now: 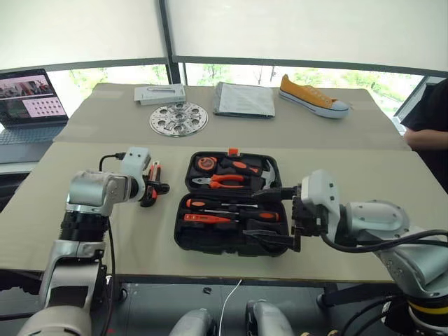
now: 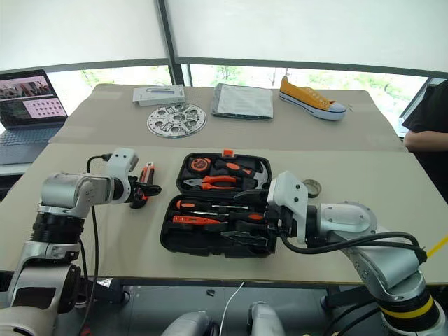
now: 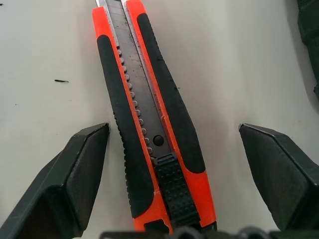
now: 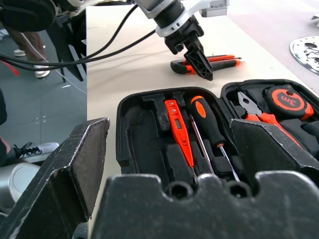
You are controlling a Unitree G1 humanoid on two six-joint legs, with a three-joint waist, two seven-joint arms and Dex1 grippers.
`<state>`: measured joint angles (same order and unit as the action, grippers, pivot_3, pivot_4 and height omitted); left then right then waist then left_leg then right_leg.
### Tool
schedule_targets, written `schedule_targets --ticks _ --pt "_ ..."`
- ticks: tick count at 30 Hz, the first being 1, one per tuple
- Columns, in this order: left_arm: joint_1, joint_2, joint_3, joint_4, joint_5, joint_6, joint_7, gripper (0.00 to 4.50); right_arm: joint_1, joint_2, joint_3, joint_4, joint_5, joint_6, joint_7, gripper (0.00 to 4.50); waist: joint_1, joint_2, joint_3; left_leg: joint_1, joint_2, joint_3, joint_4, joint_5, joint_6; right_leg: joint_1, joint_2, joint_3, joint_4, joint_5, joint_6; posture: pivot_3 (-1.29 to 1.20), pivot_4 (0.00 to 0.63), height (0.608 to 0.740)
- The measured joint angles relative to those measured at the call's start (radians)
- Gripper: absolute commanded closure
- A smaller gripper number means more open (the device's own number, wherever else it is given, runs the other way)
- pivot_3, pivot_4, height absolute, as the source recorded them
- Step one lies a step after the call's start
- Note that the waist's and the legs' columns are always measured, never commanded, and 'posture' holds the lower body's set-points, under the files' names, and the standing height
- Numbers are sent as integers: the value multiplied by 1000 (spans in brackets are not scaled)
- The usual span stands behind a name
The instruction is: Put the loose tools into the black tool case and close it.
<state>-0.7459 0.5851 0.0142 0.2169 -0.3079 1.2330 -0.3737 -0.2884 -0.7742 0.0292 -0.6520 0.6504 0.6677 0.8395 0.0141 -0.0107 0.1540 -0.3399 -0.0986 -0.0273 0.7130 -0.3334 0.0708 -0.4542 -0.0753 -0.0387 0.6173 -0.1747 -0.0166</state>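
Orange-black utility knife (image 3: 152, 119) flat between the left hand's (image 3: 174, 164) spread fingers (image 3: 75, 174).

Lab: laptop (image 1: 29, 105), test props on tables (image 1: 84, 175)

Orange-black utility knife (image 3: 152, 124); black tool case (image 1: 231, 241); perhaps yellow shoe (image 1: 311, 96); black fingers (image 3: 75, 184).

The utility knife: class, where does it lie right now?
The utility knife lies on the table, left of the open case, between the open fingers of the left hand.
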Motion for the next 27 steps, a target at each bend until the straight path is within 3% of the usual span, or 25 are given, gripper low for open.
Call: schedule_targets --ticks 5,6,11,14,18,23,27 --pt "0 -3 17 19 11 -17 -2 2674 2 -7 -5 -7 0 0 -2 0 4 0 0 0 0 0 0 1 1 0 -1 0 1 0 0 0 150 740" --pt "0 -2 21 22 10 -22 -9 2852 2 -10 -5 -7 0 0 -1 0 4 0 0 0 -1 0 0 1 1 0 -1 0 1 0 0 0 150 740" --pt "31 41 13 66 -12 -230 -208 2852 12 -47 -10 -7 0 2 12 0 2 -1 1 -3 -1 0 0 1 1 -3 -1 0 0 0 0 0 150 740" --pt "59 159 -53 10 -15 -482 -527 2852 56 -88 -18 -9 0 9 31 0 -3 -2 1 -4 -1 0 -1 1 1 -4 -1 -2 -1 0 0 0 150 740" --pt "49 273 -140 -138 -47 -687 -901 2852 139 -149 -45 -32 1 20 64 0 -1 -1 2 -4 -1 0 0 1 1 -1 -2 -3 -5 0 0 0 150 740" --pt "37 288 -333 -229 17 -835 -1153 2852 186 -152 -70 -81 0 20 43 0 -2 -1 2 -4 0 0 0 1 1 -1 -2 -1 -4 0 0 0 150 740" --pt "27 254 -453 -252 103 -863 -1204 2852 211 -148 -83 -114 1 21 16 0 -2 -1 2 -7 0 0 1 2 5 -3 -2 -1 -4 0 -1 0 150 740"
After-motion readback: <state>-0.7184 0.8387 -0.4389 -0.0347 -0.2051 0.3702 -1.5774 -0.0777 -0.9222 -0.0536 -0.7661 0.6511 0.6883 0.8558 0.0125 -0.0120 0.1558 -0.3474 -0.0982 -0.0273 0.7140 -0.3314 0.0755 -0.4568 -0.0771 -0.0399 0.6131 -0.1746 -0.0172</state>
